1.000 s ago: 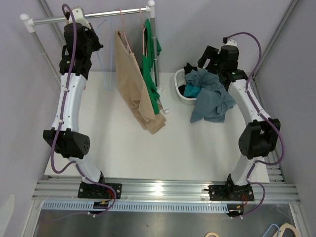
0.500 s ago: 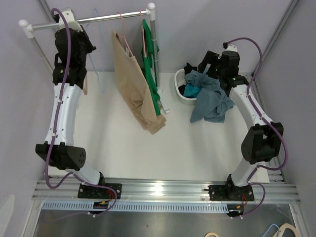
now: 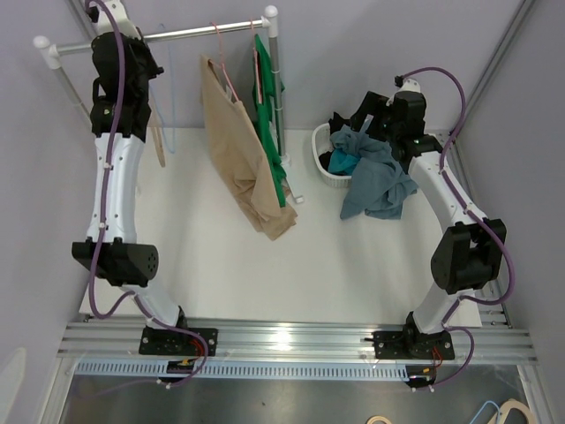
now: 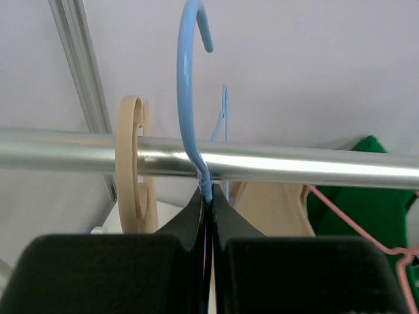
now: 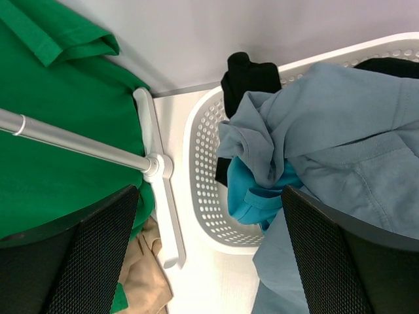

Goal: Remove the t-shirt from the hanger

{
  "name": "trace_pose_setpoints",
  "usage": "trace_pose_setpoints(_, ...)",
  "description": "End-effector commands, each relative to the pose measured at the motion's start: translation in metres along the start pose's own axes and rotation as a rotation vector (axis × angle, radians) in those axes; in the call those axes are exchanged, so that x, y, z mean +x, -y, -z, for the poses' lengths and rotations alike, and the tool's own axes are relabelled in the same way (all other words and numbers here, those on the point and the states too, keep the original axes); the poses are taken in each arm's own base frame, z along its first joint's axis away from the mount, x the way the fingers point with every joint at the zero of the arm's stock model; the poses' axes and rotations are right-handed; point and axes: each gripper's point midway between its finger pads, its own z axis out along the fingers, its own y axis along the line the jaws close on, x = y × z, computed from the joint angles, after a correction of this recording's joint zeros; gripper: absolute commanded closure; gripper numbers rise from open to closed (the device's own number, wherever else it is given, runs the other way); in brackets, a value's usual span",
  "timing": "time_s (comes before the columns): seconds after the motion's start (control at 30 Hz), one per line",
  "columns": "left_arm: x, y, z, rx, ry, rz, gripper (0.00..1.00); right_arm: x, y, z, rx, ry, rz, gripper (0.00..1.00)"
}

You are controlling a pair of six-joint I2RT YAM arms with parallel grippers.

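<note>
My left gripper (image 4: 208, 196) is shut on the neck of a bare blue hanger (image 4: 186, 98), held up against the metal rail (image 4: 281, 167); the hook rises past the rail. From above, that gripper (image 3: 148, 64) sits at the rail's left end, the thin blue hanger (image 3: 168, 115) dangling below it. A tan t-shirt (image 3: 238, 150) and a green t-shirt (image 3: 269, 115) hang on pink hangers further right. My right gripper (image 5: 209, 261) stands open and holds nothing, above the rim of the white basket (image 5: 203, 196), where a grey-blue t-shirt (image 5: 327, 131) lies draped.
A wooden hanger hook (image 4: 134, 163) sits on the rail just left of the blue one. The rack's white post and foot (image 5: 160, 196) stand between the basket and the green shirt. Teal and black clothes (image 3: 340, 159) fill the basket. Walls close in behind and beside.
My left arm has lifted and swung left, carrying the blue hanger up to the rail's left end. The right arm has shifted only slightly over the basket.
</note>
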Motion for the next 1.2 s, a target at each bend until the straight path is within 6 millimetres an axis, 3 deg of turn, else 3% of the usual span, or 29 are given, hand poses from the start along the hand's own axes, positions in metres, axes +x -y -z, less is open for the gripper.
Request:
trace_pose_setpoints(0.0,-0.012,-0.027,-0.012,-0.042,0.036,0.003,0.99,-0.010,-0.009,0.010,-0.038,0.034,0.022,0.05)
trace_pose_setpoints(0.23,0.005,-0.050,-0.029,-0.064,0.000,0.021,0.99,-0.014,-0.013,0.017,-0.059,0.045,0.027,0.05)
trace_pose_setpoints(0.4,0.005,-0.062,-0.024,-0.127,0.004,0.009,0.99,-0.014,-0.014,0.019,-0.069,0.054,0.018,0.05)
trace_pose_setpoints(0.53,0.012,-0.086,-0.017,-0.216,0.005,-0.014,0.99,-0.010,-0.018,0.018,-0.092,0.045,0.010,0.05)
trace_pose_setpoints(0.67,0.006,-0.115,-0.014,-0.255,0.015,0.015,0.99,-0.008,-0.017,0.019,-0.090,0.038,0.015,0.06)
trace_pose_setpoints(0.77,0.004,-0.124,-0.013,-0.263,0.016,0.046,0.99,-0.005,-0.018,0.018,-0.096,0.033,0.015,0.06)
trace_pose_setpoints(0.87,0.004,-0.122,-0.012,-0.261,0.014,0.068,0.70,-0.003,-0.020,0.015,-0.105,0.026,0.008,0.06)
trace_pose_setpoints(0.97,0.000,-0.122,-0.011,-0.263,0.019,0.070,0.69,-0.002,-0.019,0.015,-0.101,0.024,0.013,0.06)
trace_pose_setpoints(1.07,-0.001,-0.121,-0.010,-0.261,0.020,0.075,0.60,-0.002,-0.018,0.016,-0.098,0.025,0.019,0.06)
trace_pose_setpoints(1.1,-0.002,-0.121,-0.010,-0.260,0.022,0.080,0.51,-0.003,-0.018,0.017,-0.097,0.027,0.019,0.06)
trace_pose_setpoints(1.17,-0.003,-0.118,-0.008,-0.244,0.021,0.088,0.52,-0.004,-0.018,0.018,-0.099,0.027,0.019,0.05)
